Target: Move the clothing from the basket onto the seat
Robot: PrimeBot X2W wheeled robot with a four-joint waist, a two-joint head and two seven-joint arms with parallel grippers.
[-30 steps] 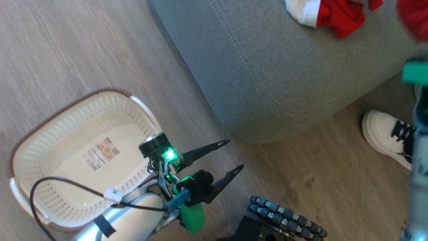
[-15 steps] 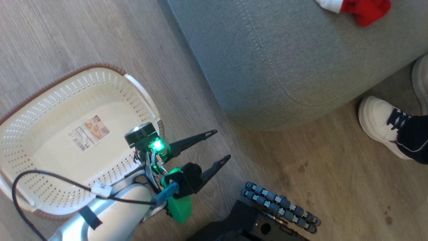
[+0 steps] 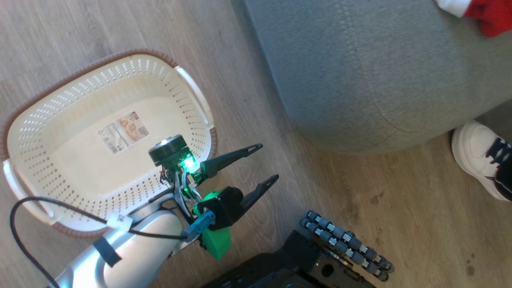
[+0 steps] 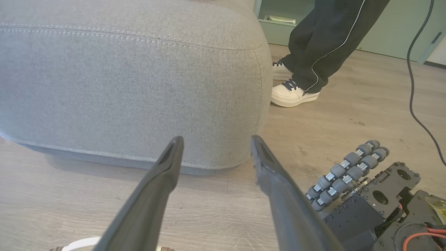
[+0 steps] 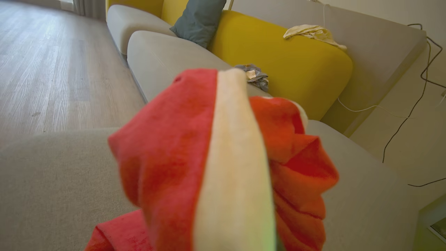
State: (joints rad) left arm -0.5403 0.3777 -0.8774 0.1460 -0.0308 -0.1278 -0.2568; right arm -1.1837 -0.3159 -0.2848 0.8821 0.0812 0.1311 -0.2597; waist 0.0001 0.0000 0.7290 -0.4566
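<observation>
Left wrist view has the left jaws standing wide and empty, their two dark fingers (image 4: 153,198) reaching over bare wooden floor (image 4: 69,209) toward the rounded corner of the seat (image 4: 122,76), near it but not touching. Just to their right lie the robot's roller wheels (image 4: 345,170). Beyond the corner, a person's white shoe (image 4: 292,96) stands on the floor. In the head view these jaws hang just beside the basket (image 3: 52,120), past its rim, and the basket's floor shows a paper label (image 3: 124,132). In the right wrist view the right jaws are hidden beneath the held red garment (image 5: 216,157), gripping it narrowly above the seat. A second red garment (image 5: 115,233) lies on the cushion below, with open grey fabric all round. Since a second ago the head camera has swung. Basket and seat now sit further right in its picture, while the left jaws keep the same spread.
</observation>
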